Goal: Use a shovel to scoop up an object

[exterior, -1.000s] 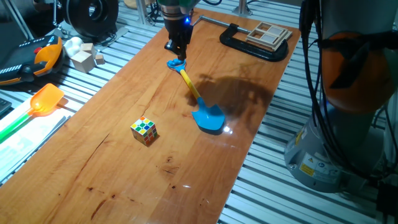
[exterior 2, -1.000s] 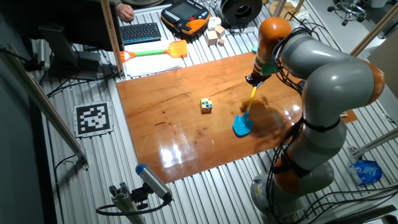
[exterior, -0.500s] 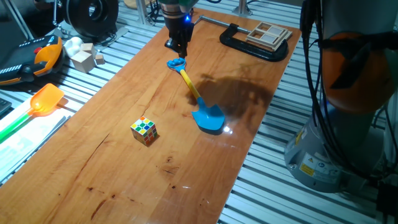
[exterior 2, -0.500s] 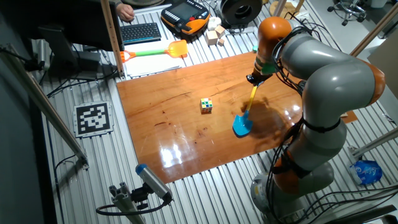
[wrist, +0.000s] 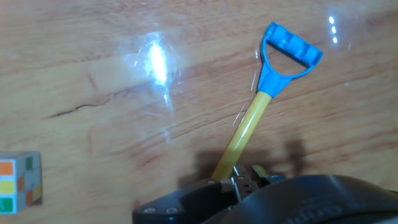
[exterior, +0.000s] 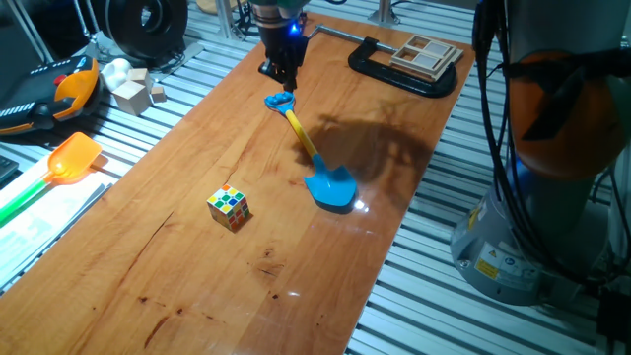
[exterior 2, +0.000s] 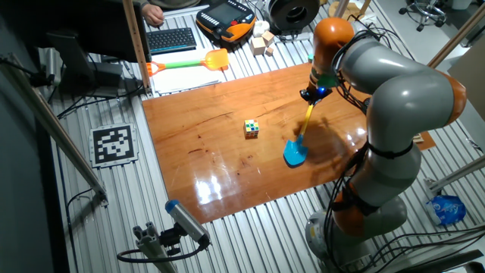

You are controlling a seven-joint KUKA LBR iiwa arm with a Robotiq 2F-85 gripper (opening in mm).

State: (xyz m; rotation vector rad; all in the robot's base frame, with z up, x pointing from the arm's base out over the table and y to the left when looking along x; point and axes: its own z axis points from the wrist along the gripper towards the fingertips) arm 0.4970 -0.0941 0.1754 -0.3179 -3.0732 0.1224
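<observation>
One fixed view: shovel [exterior: 314, 156] flat on desk [exterior: 177, 247], blade near right edge, loop end toward end effector [exterior: 279, 77], which hangs well above loop, not touching as far as I can see. Cube [exterior: 228, 207] well apart, nothing scooped.

Other fixed view: same deal, shovel [exterior 2: 300, 137] lies free, cube [exterior 2: 251, 128] alone mid-desk.

Hand view: loop and shaft below camera, ungrasped; fingers mostly hidden, can't tell if apart or together. So basically zero progress: grab, slide, lift all left.
</observation>
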